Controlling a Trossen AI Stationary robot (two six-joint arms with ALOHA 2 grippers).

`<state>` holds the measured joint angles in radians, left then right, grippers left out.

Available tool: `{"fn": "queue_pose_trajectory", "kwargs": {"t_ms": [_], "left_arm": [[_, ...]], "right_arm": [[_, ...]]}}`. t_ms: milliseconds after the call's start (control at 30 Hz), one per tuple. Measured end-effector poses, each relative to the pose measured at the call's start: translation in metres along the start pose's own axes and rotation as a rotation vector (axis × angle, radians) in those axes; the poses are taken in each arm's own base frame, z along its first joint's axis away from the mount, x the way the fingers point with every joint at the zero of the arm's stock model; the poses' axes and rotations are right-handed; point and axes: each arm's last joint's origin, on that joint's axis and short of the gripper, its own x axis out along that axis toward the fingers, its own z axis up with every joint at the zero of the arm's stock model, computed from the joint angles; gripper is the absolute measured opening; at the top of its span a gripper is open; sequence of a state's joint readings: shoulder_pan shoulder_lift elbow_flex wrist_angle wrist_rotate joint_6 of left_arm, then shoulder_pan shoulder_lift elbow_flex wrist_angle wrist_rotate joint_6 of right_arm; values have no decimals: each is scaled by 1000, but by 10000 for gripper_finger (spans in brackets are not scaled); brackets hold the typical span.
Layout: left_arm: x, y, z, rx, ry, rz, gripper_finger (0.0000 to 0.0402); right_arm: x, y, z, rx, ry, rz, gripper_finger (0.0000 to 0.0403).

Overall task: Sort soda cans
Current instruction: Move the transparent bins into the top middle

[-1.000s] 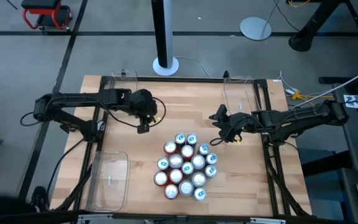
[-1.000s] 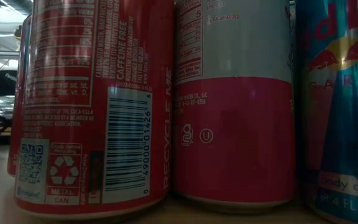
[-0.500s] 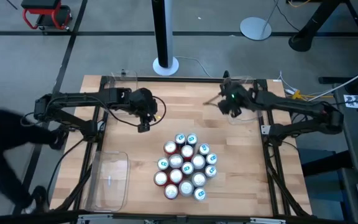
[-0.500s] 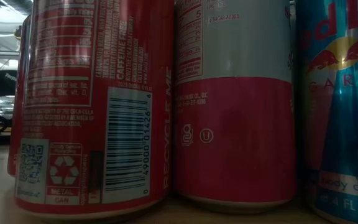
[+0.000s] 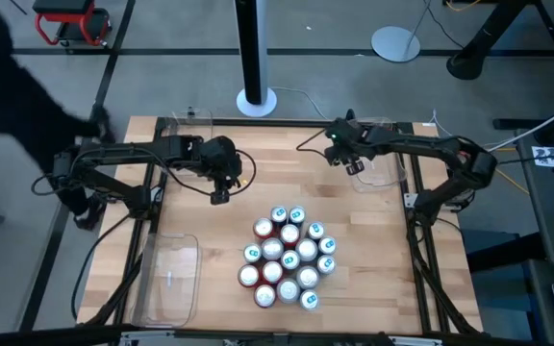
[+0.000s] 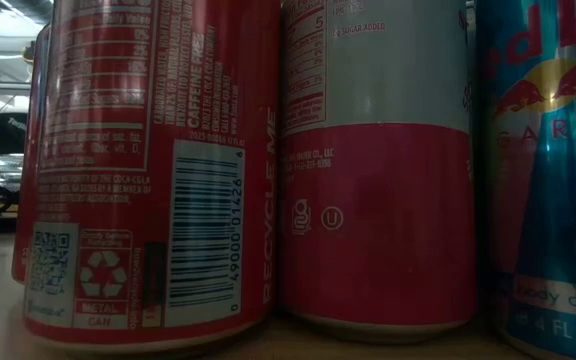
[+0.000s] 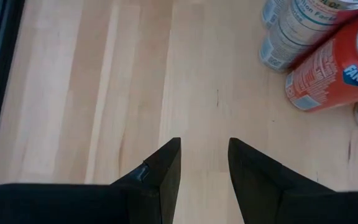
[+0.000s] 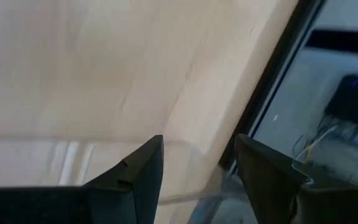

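Note:
Several soda cans (image 5: 289, 256) stand upright in a tight cluster on the wooden table, right of centre toward the near edge. The low view shows a red can (image 6: 148, 170), a silver-and-pink can (image 6: 378, 170) and a teal-blue can (image 6: 548, 170) close up. My left gripper (image 5: 219, 197) (image 7: 204, 143) hovers open and empty over bare wood, to the far left of the cluster; an orange can (image 7: 334, 68) shows ahead of it. My right gripper (image 5: 342, 154) (image 8: 199, 140) is open and empty at the far right, by a clear bin (image 5: 375, 154).
A second clear bin (image 5: 166, 279) lies at the near left. Black frame rails (image 5: 421, 250) run along both table sides. The table's far edge (image 8: 272, 81) shows just beyond my right gripper. A dark post (image 5: 254, 58) stands behind the table, and a person's dark shape (image 5: 27, 86) is at the left.
My right gripper has swung from beside the cluster's far right toward the table's far edge, turning as it went, and now stands by the far-right bin. Its fingers stay open. The dark shape of a person has moved along the table's left side.

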<state>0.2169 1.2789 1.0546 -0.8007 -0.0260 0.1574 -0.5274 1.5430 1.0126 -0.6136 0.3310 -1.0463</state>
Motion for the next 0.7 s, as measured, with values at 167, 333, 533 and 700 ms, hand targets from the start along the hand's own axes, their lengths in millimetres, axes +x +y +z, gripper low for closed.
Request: {"fn": "queue_pose_trajectory", "kwargs": {"t_ms": [167,333,533,700], "left_arm": [[0,0,0,-4,4,0,125],[0,0,0,-5,4,0,125],[0,0,-1,-5,4,-1,125],[0,0,0,-3,3,0,125]], "right_arm": [[11,-5,-5,34,52,67,198],[15,-7,-12,66,73,86,198],[16,-5,-22,70,135,124,198],[15,-4,-24,60,188,108,198]]}}
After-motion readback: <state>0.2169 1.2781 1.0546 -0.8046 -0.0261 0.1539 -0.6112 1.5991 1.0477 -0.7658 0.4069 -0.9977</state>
